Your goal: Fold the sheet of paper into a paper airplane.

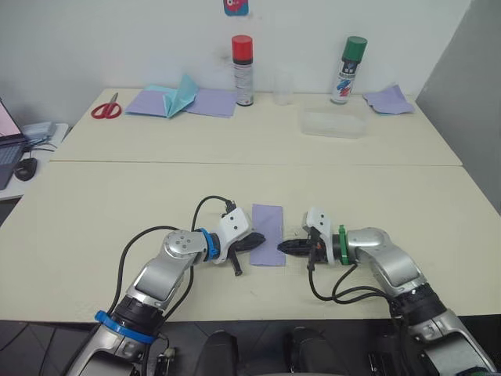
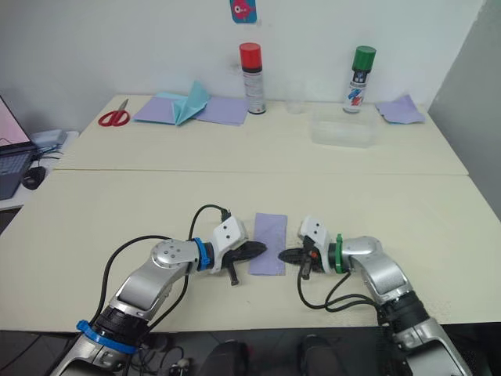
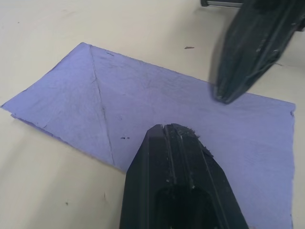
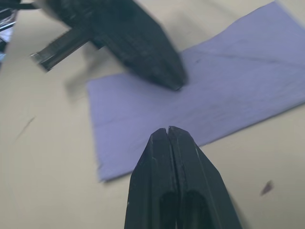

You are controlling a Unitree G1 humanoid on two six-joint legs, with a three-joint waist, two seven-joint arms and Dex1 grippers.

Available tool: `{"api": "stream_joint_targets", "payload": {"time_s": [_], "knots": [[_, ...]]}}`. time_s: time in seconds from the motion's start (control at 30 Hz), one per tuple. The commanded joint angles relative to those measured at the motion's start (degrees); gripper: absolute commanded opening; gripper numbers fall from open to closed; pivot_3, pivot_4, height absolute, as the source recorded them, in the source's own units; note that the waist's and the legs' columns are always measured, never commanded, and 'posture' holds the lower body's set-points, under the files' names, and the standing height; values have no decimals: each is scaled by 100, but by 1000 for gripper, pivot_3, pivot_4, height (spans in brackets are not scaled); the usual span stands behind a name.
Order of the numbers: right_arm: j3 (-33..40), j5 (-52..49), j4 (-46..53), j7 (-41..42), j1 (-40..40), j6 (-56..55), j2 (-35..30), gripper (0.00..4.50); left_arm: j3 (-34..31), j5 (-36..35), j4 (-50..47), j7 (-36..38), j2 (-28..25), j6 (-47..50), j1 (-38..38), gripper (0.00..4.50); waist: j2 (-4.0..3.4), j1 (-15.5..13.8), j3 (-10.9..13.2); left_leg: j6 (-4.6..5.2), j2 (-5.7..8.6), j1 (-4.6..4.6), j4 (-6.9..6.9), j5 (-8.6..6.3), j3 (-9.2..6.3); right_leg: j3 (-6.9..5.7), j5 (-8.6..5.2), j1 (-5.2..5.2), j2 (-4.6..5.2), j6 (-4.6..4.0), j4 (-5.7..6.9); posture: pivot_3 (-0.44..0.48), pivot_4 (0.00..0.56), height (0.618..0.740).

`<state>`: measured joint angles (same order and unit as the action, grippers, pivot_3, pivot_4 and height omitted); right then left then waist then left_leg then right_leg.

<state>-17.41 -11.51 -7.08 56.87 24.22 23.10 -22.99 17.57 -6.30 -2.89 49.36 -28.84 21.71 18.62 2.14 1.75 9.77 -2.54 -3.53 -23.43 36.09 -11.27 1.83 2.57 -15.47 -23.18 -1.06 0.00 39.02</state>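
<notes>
The sheet of paper lies flat on the near table as a narrow lilac rectangle with diagonal crease lines. My left gripper is shut, and its tip sits over the paper's left edge. From the other side my right gripper is also shut, its tip at the paper's right edge. The two tips point at each other across the paper, a short gap apart. Neither holds anything.
Along the far table stand a red-capped spray can, a green-capped spray can, a clear cup and a clear plastic box. Red scissors, wide lilac sheets, teal paper and a laptop are at the left.
</notes>
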Motion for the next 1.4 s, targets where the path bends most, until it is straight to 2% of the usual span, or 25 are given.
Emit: {"api": "stream_joint_targets", "payload": {"time_s": [0.03,0.33,0.6,0.8,0.97,1.13,1.23,1.4], "knots": [[207,196,-411,-422,167,-231,113,27,249,153,-3,131,-80,73,-189,0,-1,2,-2,0,-1,1,0,0,0,0,0,0,0,0,0,0,150,740],[449,277,-1301,-955,740,-555,598,27,259,191,34,172,-161,15,-164,0,-3,8,-5,0,-2,3,-2,0,5,5,1,0,0,1,0,0,150,740],[610,732,-2553,-1708,1443,-1234,961,27,281,255,102,226,-153,-24,-86,0,-3,7,-5,0,-1,2,-3,0,7,8,1,0,1,1,0,0,150,740],[693,776,-2892,-1645,1652,-1612,933,27,247,270,123,245,-172,-41,-116,0,-4,2,-5,0,0,2,-6,0,7,9,-1,0,4,-2,-1,0,150,740],[737,401,-1622,-869,1318,-1562,623,27,177,267,95,227,-202,-16,-140,0,-6,0,-4,0,-2,-3,-7,0,5,8,-1,-2,6,-2,-1,0,150,740],[374,70,32,-123,705,-650,178,27,112,243,102,250,-214,-26,-144,0,-7,4,-4,0,-3,-4,-10,-1,3,4,-2,-4,7,-4,-2,0,150,740],[52,337,260,-183,412,-433,89,27,107,264,142,275,-221,-62,-113,0,-8,4,-5,0,-5,-1,-10,-1,0,1,-5,-3,7,-7,-2,0,150,740],[-289,751,83,-313,252,-422,22,27,96,270,153,297,-242,-86,-95,0,-8,4,-5,0,-4,-1,-8,0,4,2,-5,-5,6,-8,-2,0,150,740]]}}
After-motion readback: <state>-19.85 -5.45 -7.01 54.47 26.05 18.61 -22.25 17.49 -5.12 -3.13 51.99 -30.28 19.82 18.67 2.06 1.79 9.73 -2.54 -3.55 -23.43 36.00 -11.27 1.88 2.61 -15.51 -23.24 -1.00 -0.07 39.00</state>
